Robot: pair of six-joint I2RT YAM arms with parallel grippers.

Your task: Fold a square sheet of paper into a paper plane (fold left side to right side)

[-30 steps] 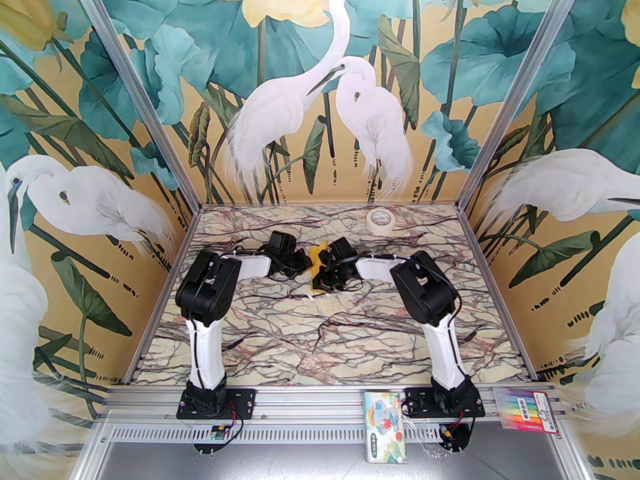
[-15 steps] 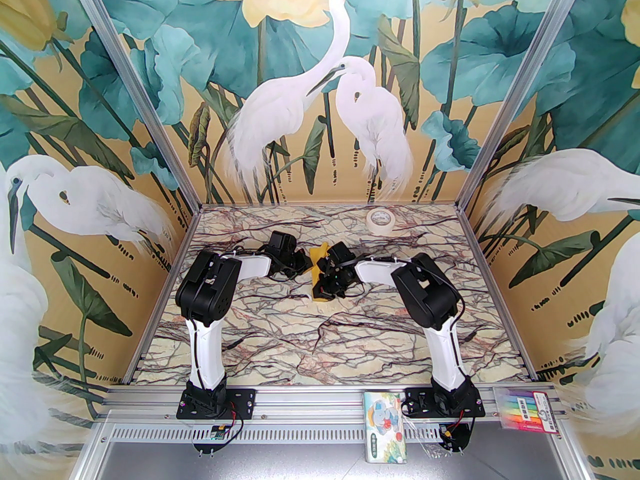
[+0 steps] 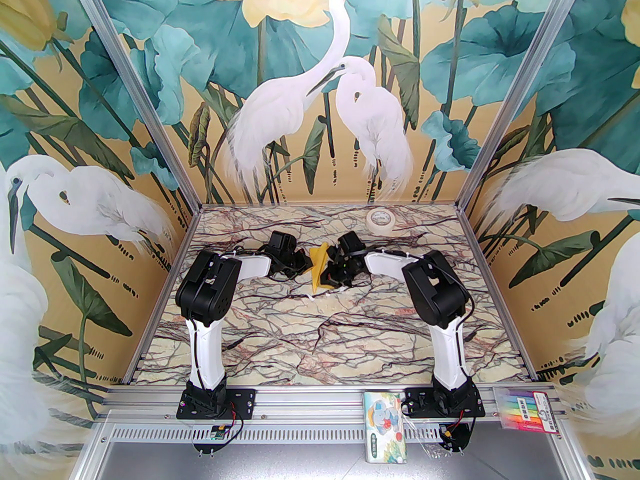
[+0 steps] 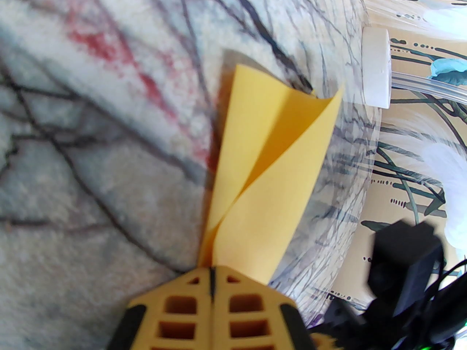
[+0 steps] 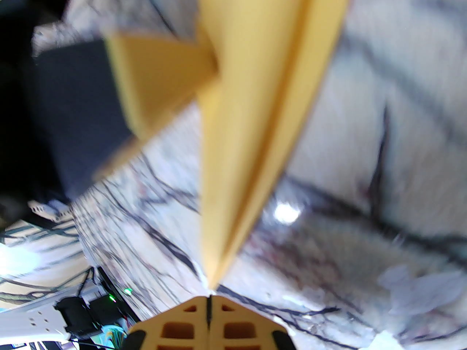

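Right arm has swung out toward its own right since the earlier shot, so more of the yellow paper sheet (image 3: 318, 268) shows between the two wrists now. The left arm looks like it hasn't budged.

Room-wise: big mural walls (image 3: 100, 118) with white egrets and teal lotus leaves, boxed in by aluminium posts. The surface (image 3: 320, 333) is a marble print with dark and reddish veins.

Both arms reach in to the middle of the surface, toward the back. The left pincer (image 4: 212, 271) is closed tight on the left side of the sheet, which fans up out of the tips with its flaps curling apart. The right pincer (image 5: 209, 300) is also closed, tips together, and the paper narrows to a point that runs right into them, so it looks pinched there too. That wrist view is pretty blurry though. Can't tell if the paper's lower end touches the surface or hangs just over it.

A cream tape roll (image 3: 380, 219) lies flat near the back edge, well apart from the paper.

On the front rail there's a tissue pack (image 3: 386, 427) with a cartoon print, and a clear marker packet (image 3: 527, 408) with coloured pens in it.
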